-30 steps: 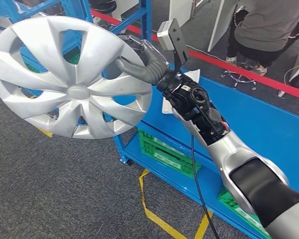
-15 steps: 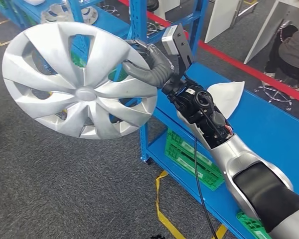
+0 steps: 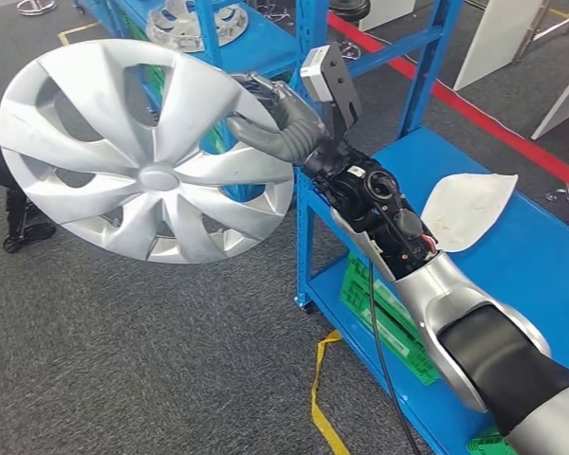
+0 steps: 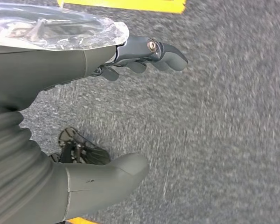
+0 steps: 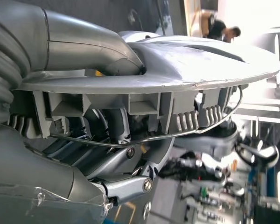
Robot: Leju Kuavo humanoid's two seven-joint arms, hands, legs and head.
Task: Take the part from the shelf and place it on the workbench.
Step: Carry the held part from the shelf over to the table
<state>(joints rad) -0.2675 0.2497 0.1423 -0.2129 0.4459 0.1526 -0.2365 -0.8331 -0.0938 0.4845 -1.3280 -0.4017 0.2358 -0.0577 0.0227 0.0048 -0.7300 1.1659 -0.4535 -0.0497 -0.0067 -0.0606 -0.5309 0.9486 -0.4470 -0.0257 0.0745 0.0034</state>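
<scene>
Right hand [image 3: 278, 123] clamps the rim of the round silver plastic wheel cover with curved spokes [image 3: 142, 152], thumb on the outer face and fingers behind, holding it out in the air over the grey carpet [image 3: 124, 370], well left of the blue desk top [image 3: 524, 256].

Over the last second the whole head picture has slid: the blue metal shelf posts [image 3: 310, 190] and the red floor line have shifted across the frame, and a white curved part [image 3: 468, 209] lying on the blue surface has come further into sight. That reads as the robot's body turning, not as things moving. The wheel cover kept its place against the hand, so the grip looks steady. By my judgement the carrying step is in hand, with the placing not yet done.

From the right wrist the cover [image 5: 188, 60] appears edge-on, with the moulded clips and wire retaining ring on its back, and the thumb [image 5: 93, 44] pressed on its face, which the head view cannot give. The left wrist view shows the left hand [image 4: 96, 116] hanging above the carpet, fingers [image 4: 159, 49] apart and holding nothing.
</scene>
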